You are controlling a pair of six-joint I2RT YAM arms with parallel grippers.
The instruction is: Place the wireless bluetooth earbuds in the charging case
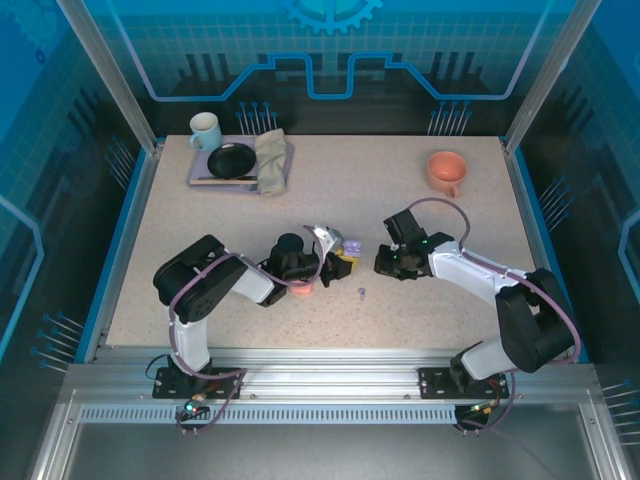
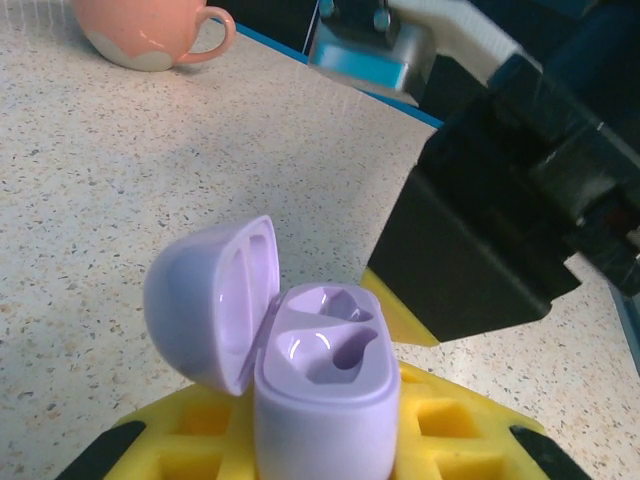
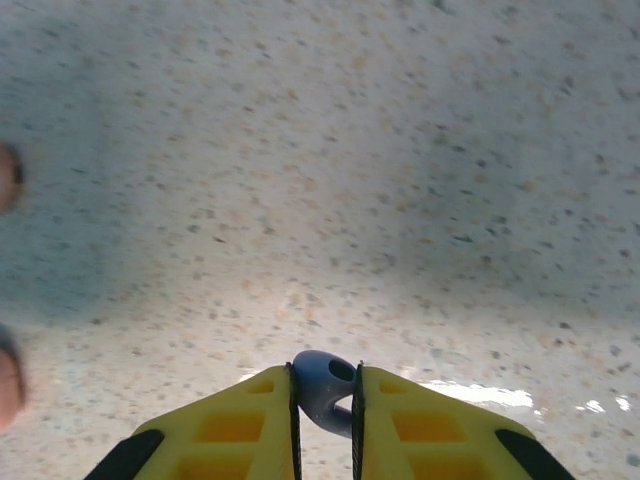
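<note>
Far L on the top cam I've got a light blue mug (image 1: 205, 129) at the corner of a tray (image 1: 198, 167) w/ a black plate (image 1: 232, 160) and a folded cloth (image 1: 270, 160) on it. All of that is at the back of the table (image 1: 200, 240), well apart from the work. L arm reaches toward mid-table. A salmon-pink item (image 1: 301, 289) sits right by its wrist, partly hidden, can't tell what it is. L gripper (image 1: 343, 262) is closed narrow on the lilac case (image 2: 325, 410). L wrist cam shows the yellow fingers (image 2: 190, 435) clamping the case body from both sides, case upright, lid (image 2: 210, 300) hinged open to the L, both wells bare lilac plastic. Just R of the case and nearer me, a loose bud (image 1: 361, 293), lilac, lies on the table btwn the two grippers, touching neither. R gripper (image 1: 383, 264) sits just R of the case, close but apart; in the L wrist cam its black body looms right behind the case. R wrist cam: jaws drawn narrow, pinching a greyish-lilac bud (image 3: 322, 385) btwn the pads, head poking past the tips, low over the table; can't tell if it's off the surface. Two pink blurs (image 3: 6, 175) at that cam's L edge, too soft to ID. Far R at the back, a pink cup (image 1: 445, 171).
</note>
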